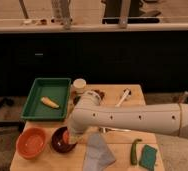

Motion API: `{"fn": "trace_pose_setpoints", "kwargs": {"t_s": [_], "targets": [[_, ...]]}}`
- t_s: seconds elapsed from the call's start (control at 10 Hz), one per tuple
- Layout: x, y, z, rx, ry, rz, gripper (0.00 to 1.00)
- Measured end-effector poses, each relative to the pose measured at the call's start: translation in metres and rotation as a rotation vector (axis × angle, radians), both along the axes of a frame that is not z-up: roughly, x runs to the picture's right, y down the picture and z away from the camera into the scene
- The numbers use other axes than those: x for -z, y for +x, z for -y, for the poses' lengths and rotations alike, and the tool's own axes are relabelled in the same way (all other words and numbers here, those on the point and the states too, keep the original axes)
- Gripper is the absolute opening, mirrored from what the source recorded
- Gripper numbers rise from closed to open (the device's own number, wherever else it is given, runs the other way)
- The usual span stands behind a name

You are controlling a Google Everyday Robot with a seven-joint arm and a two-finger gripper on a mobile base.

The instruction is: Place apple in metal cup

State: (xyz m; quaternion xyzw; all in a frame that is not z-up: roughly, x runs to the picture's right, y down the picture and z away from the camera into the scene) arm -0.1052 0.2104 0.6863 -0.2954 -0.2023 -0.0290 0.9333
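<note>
A thick white robot arm (137, 119) reaches from 3 o'clock across a wooden table (132, 91). Its gripper (73, 134), closed, hovers over a dark bowl (56, 146) at 7 o'clock. An orange-red patch there, probably the apple (65, 138), lies just at the gripper's 9 o'clock (whether it is held is unclear); the metal cup is not visible.

The apple (65, 136), round and orange-red, lies in a dark bowl (57, 146) at the counter's (119, 150) front left, with the closed end effector (70, 134) above it.
</note>
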Motion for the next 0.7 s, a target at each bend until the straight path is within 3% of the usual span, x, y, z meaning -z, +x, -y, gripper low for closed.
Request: {"fn": "trace_pose_setpoints", "kwargs": {"t_s": [0.4,0.7], "targets": [[0.014,0.012,0.014,-0.023,0.028,-0.003,0.0],[0.014,0.009,0.032,-0.022,0.046,-0.009,0.0]]}}
